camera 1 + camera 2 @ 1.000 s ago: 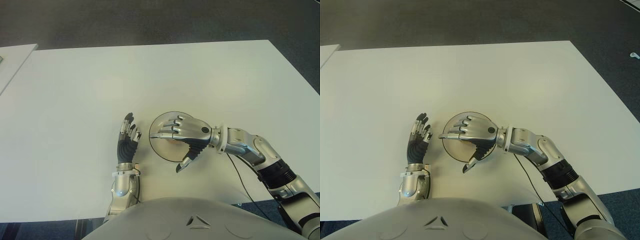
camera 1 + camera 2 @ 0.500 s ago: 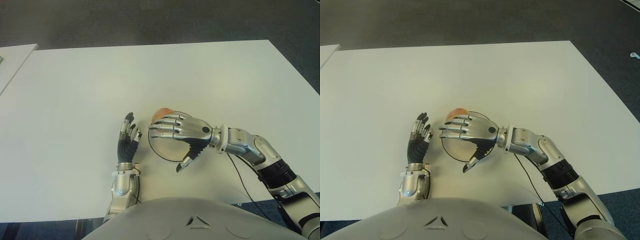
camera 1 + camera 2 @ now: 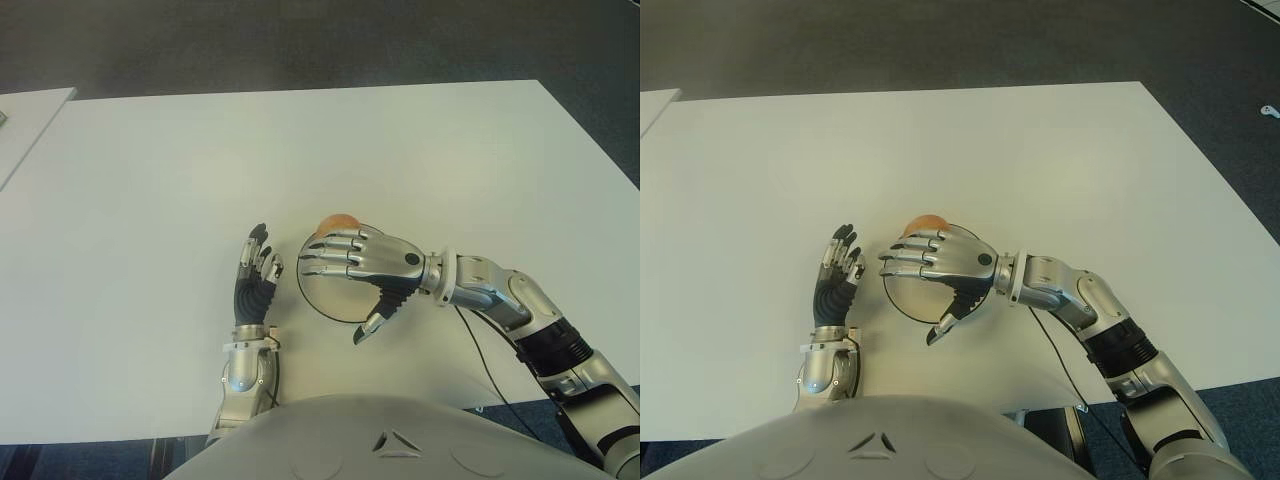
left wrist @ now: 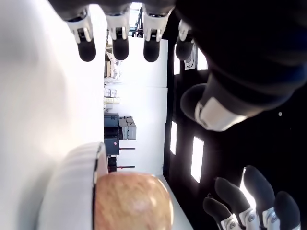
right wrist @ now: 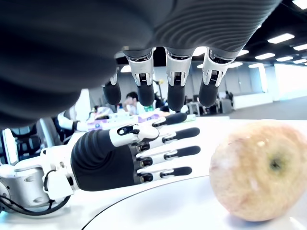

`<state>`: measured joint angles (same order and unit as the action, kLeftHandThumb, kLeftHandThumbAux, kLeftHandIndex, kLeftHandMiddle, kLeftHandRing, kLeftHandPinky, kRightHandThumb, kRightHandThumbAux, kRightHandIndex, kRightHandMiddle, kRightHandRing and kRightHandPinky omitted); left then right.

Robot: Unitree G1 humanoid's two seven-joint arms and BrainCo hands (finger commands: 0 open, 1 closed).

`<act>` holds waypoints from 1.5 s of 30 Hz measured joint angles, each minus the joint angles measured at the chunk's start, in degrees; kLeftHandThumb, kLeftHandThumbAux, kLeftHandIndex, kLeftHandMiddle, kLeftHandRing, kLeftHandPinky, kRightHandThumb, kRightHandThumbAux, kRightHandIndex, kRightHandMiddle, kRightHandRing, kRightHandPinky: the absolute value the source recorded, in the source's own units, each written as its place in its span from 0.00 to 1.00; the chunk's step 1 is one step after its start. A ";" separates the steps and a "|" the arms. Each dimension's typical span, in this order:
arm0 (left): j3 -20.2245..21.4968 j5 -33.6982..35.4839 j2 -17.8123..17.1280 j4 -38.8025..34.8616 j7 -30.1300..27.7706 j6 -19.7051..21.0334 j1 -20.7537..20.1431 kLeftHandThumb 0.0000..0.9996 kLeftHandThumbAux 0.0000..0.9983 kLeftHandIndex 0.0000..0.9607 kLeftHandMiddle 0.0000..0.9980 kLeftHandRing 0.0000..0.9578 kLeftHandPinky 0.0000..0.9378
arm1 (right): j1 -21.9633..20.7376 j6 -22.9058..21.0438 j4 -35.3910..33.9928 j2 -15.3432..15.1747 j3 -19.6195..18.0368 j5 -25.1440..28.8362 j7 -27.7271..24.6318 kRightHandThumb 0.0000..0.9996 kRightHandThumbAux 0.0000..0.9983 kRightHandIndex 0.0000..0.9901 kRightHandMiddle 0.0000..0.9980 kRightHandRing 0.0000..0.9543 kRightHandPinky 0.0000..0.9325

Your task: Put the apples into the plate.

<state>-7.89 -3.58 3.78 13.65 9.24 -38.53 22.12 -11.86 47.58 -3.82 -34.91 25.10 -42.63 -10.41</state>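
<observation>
At frame centre we saw one apple [image 3: 337, 223] sitting on the plate [image 3: 322, 300], at its far rim; our right hand [image 3: 362, 262] hovered above, fingers [image 5: 175, 90] spread, holding nothing; our left hand [image 3: 256, 275], fingers extended and empty, showed left of the plate; no other apple was visible on the tabletop [image 3: 300, 150], so the task looked finished.

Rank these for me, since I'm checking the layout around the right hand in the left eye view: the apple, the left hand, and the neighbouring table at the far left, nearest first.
1. The reddish-yellow apple, at the far rim of the round white plate, just beyond the right hand's fingers.
2. The black-and-silver left hand, left of the plate, fingers spread.
3. The white neighbouring table, at the far left edge.
</observation>
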 measured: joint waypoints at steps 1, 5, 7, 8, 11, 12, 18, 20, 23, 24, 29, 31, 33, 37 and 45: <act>0.00 -0.19 0.00 0.01 0.31 0.02 0.00 0.00 0.65 0.05 0.08 0.06 0.04 | 0.00 0.00 0.09 0.00 -0.02 0.05 -0.10 0.04 0.28 0.00 0.00 0.00 0.00; -0.01 -0.27 0.02 0.12 0.93 0.09 -0.01 0.00 0.63 0.06 0.08 0.06 0.04 | -1.03 0.03 2.17 0.24 -0.12 0.50 -0.37 0.06 0.30 0.00 0.00 0.00 0.00; 0.01 -0.27 0.02 0.22 1.29 0.10 -0.05 0.00 0.62 0.06 0.08 0.06 0.04 | -3.76 -0.33 6.32 1.12 -0.26 2.05 -1.05 0.07 0.31 0.00 0.00 0.00 0.00; 0.00 -0.26 0.02 0.27 1.35 0.08 -0.10 0.00 0.61 0.07 0.08 0.05 0.05 | -5.29 -1.05 8.64 1.68 -0.46 2.94 -1.53 0.08 0.31 0.00 0.00 0.00 0.00; -0.09 -0.25 0.01 0.31 1.45 -0.14 -0.29 0.00 0.60 0.08 0.08 0.05 0.05 | -10.60 -4.76 15.64 3.72 -1.65 6.88 -3.85 0.10 0.30 0.00 0.00 0.00 0.00; -0.14 -0.26 0.01 0.32 1.50 -0.15 -0.31 0.00 0.58 0.09 0.07 0.05 0.06 | -12.00 -6.25 17.72 4.38 -2.16 8.59 -4.63 0.11 0.29 0.00 0.00 0.00 0.00; -0.37 -0.33 -0.03 -2.06 1.60 2.83 -0.08 0.02 0.55 0.12 0.07 0.04 0.09 | -17.01 -18.46 29.32 12.64 -9.66 21.04 -4.45 0.14 0.26 0.00 0.00 0.00 0.00; -0.46 -0.32 -0.03 -2.52 1.60 4.00 -0.12 0.03 0.55 0.13 0.07 0.04 0.09 | -18.11 -21.06 33.48 15.56 -12.16 24.84 -3.47 0.14 0.26 0.00 0.00 0.00 0.00; -0.70 -0.30 -0.03 -2.88 1.60 5.58 -0.23 0.04 0.55 0.17 0.06 0.04 0.09 | -18.79 -23.36 37.99 18.63 -14.98 28.65 -2.42 0.15 0.25 0.00 0.00 0.00 0.00; -0.73 -0.27 -0.03 -2.88 1.61 5.66 -0.26 0.05 0.56 0.21 0.06 0.03 0.09 | -18.56 -23.91 38.27 19.26 -15.64 30.04 -2.60 0.15 0.25 0.00 0.00 0.00 0.00; -1.27 -0.02 -0.02 -4.18 2.37 6.33 0.57 0.07 0.58 0.27 0.05 0.02 0.09 | -16.14 -25.69 37.16 23.01 -19.33 36.80 -2.92 0.15 0.26 0.00 0.00 0.00 0.00; -1.79 -0.06 -0.08 -5.52 2.82 6.33 1.45 0.08 0.58 0.28 0.05 0.02 0.09 | -15.01 -26.14 36.80 23.68 -19.94 38.12 -3.04 0.14 0.27 0.00 0.00 0.00 0.00; -2.20 -0.15 -0.17 -6.59 3.26 6.28 2.09 0.07 0.57 0.26 0.04 0.01 0.07 | -14.02 -26.43 36.58 24.06 -20.43 38.71 -3.10 0.13 0.30 0.00 0.00 0.00 0.00; -2.50 -0.93 -0.25 -6.74 4.76 4.43 3.49 0.04 0.52 0.16 0.01 0.00 0.03 | -10.64 -25.17 36.65 24.98 -22.74 41.00 -2.35 0.12 0.37 0.00 0.00 0.00 0.00; -1.89 0.04 -0.06 -1.92 6.20 -1.78 4.17 0.01 0.49 0.07 0.00 0.00 0.00 | -4.73 -22.45 41.57 25.45 -28.62 48.11 -5.44 0.11 0.44 0.03 0.04 0.01 0.03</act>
<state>-9.79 -3.54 3.72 11.73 15.43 -40.31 26.29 -16.58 25.13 37.74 -9.46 -3.51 5.48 -15.85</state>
